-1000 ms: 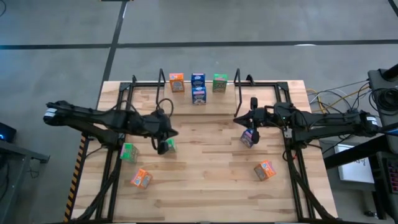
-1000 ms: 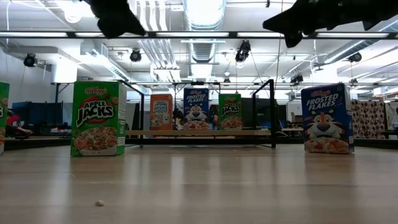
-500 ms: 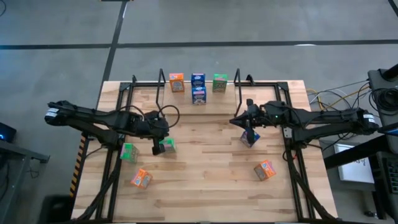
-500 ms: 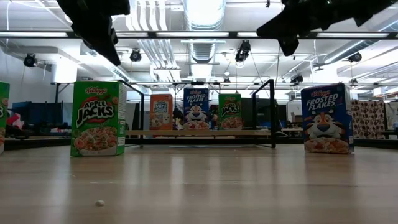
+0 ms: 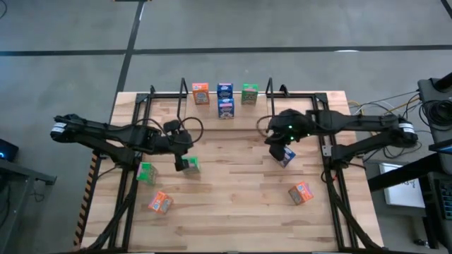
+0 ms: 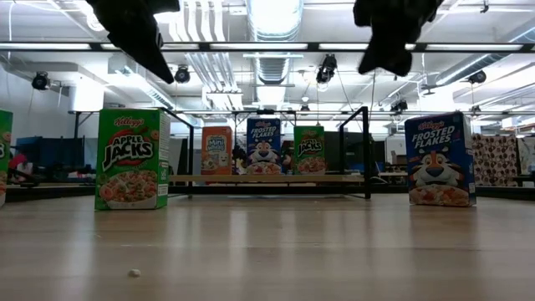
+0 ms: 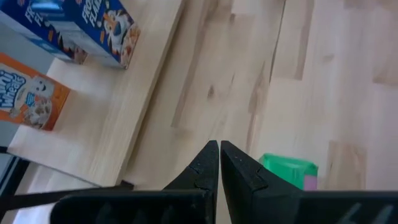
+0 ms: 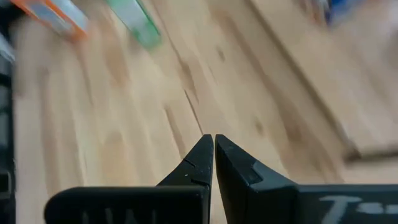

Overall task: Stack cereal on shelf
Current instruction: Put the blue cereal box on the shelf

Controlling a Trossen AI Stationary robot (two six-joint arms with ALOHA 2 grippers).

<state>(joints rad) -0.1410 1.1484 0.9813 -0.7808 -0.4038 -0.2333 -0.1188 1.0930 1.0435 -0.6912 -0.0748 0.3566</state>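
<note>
On the shelf (image 5: 224,101) at the far edge stand an orange box (image 5: 200,93), two blue boxes (image 5: 225,90) and a green box (image 5: 249,93). On the table stand a green box (image 5: 188,164), a second green box (image 5: 145,172), a blue box (image 5: 285,157) and two orange boxes (image 5: 160,202), (image 5: 301,192). My left gripper (image 7: 219,144) is shut and empty. It hangs above the table just far of the first green box (image 7: 289,171). My right gripper (image 8: 213,138) is shut and empty. It hangs high, just far-left of the blue box (image 6: 440,159).
The shelf's wooden board (image 7: 146,81) and black hoop ends (image 5: 270,90) stand between the grippers and the far edge. Black frame rails (image 5: 332,162) run along both table sides. Bare wood lies in the middle of the table (image 5: 233,183).
My left gripper has drawn back from the green box toward the far edge; the box stays in place. My right gripper has sunk a little and tipped to point more steeply down; the blue box beside it has not moved.
</note>
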